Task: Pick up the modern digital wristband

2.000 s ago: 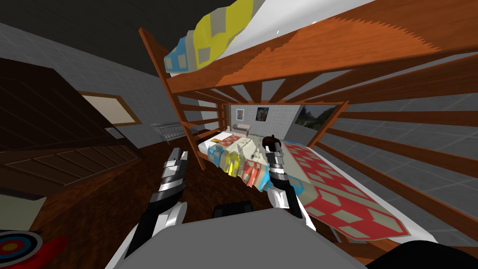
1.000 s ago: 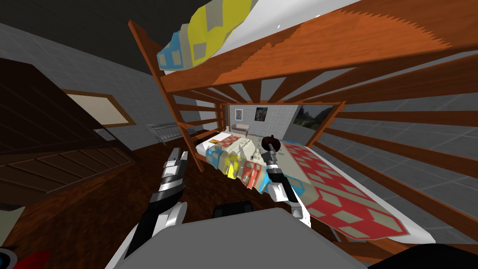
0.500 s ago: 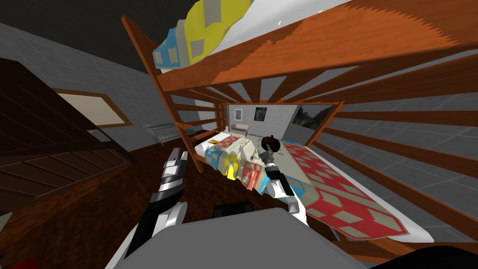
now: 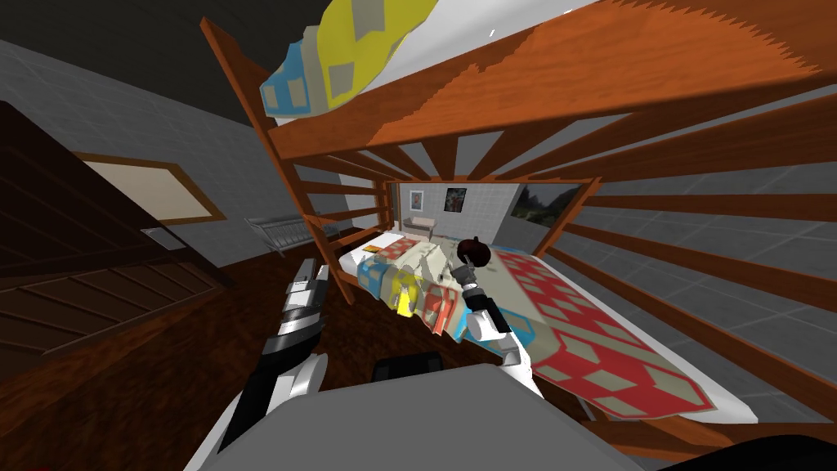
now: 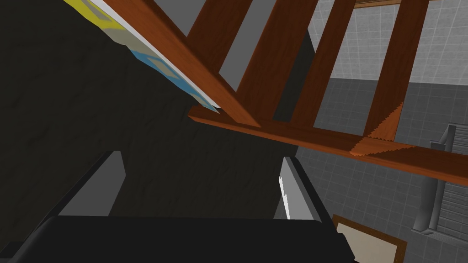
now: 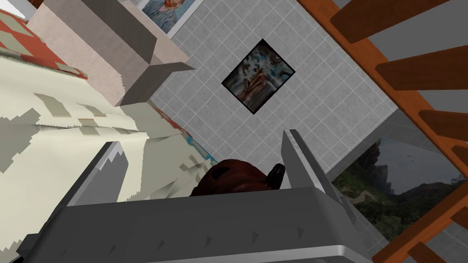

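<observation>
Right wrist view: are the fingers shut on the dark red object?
No, the right gripper stands open, its fingers wide apart, with the dark red object lying beyond them.

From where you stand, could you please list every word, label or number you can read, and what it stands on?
No text can be read.
The framed picture on the tiled wall: an image only, no lettering.
The patterned bedspread: plain squares, no writing.
The dark red-brown object: no marking visible.
</observation>
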You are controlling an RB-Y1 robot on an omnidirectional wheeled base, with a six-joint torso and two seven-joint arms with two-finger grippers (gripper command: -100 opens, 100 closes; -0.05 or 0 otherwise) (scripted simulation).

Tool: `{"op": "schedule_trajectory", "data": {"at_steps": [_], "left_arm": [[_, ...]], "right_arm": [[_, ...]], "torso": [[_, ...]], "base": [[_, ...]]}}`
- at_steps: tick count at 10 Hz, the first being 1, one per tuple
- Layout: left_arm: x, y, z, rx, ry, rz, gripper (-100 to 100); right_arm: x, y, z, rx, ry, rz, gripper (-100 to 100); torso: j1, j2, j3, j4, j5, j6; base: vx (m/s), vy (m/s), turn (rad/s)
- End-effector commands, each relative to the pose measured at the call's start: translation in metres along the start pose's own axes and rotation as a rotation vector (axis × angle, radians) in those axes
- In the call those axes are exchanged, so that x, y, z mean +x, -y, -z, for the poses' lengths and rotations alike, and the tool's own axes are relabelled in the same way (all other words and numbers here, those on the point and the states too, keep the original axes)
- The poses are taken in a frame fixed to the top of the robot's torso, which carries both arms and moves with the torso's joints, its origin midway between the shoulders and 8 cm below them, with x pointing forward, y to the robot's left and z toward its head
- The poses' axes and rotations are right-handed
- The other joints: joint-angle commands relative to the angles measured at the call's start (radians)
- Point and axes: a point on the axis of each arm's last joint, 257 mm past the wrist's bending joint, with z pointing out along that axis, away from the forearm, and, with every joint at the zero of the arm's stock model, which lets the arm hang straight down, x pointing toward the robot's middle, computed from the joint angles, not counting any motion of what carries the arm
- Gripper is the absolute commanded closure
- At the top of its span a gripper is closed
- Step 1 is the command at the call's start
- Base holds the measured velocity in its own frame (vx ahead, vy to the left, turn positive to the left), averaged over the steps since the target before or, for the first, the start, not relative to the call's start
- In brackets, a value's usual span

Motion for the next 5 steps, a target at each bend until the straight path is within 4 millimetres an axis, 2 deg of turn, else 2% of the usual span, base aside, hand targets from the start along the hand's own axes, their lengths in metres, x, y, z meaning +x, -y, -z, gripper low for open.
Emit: {"op": "schedule_trajectory", "data": {"at_steps": [1,2,3,4,5], "left_arm": [[0.0,0.0,0.0,0.0,0.0,0.0,0],[0.0,0.0,0.0,0.0,0.0,0.0,0],[0.0,0.0,0.0,0.0,0.0,0.0,0],[0.0,0.0,0.0,0.0,0.0,0.0,0],[0.0,0.0,0.0,0.0,0.0,0.0,0]], "right_arm": [[-0.01,0.015,-0.004,0.047,0.029,-0.08,-100],[-0.01,0.015,-0.004,0.047,0.03,-0.105,-100],[-0.018,0.027,-0.008,0.088,0.057,-0.16,-100],[-0.018,0.027,-0.008,0.088,0.058,-0.187,-100],[-0.026,0.04,-0.012,0.127,0.086,-0.24,-100]], "torso": [[0.0,0.0,0.0,0.0,0.0,0.0],[0.0,0.0,0.0,0.0,0.0,0.0],[0.0,0.0,0.0,0.0,0.0,0.0],[0.0,0.0,0.0,0.0,0.0,0.0],[0.0,0.0,0.0,0.0,0.0,0.0]], "base": [[0.027,0.0,-0.038],[0.021,0.005,-0.012],[0.028,0.008,-0.025],[0.025,0.004,-0.02],[0.028,-0.001,-0.039]]}}
